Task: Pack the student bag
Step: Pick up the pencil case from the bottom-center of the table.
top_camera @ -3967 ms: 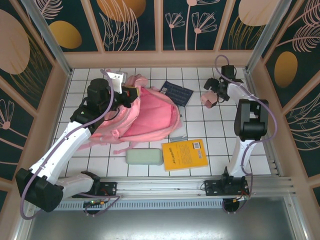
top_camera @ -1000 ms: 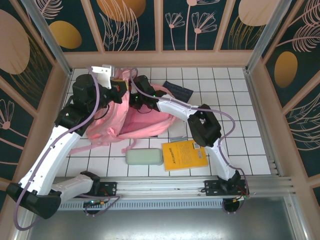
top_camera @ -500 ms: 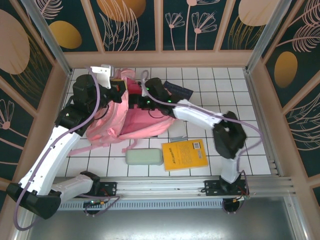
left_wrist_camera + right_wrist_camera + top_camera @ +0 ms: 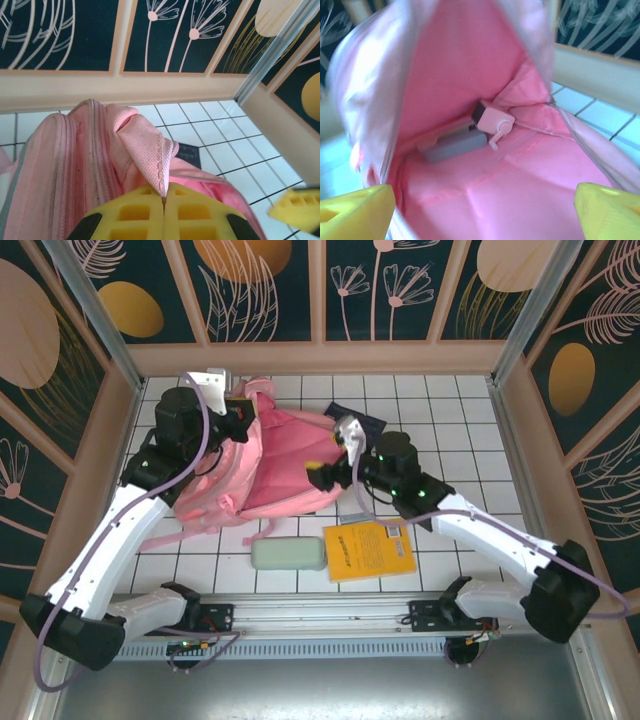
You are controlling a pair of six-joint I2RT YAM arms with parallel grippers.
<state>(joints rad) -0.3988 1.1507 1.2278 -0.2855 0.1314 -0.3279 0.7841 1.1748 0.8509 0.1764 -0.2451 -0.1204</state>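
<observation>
The student bag is laid far-left on the worktop, its opening edge gripped by the clenched left hand; the right hand (spread wide, nothing held) is positioned at its mouth.

The top view looks steeply down from behind the near edge over the whole desk. The left wrist view sits close on the bag, facing the back wall. The right wrist view looks closely into its mouth. All share the bag.
</observation>
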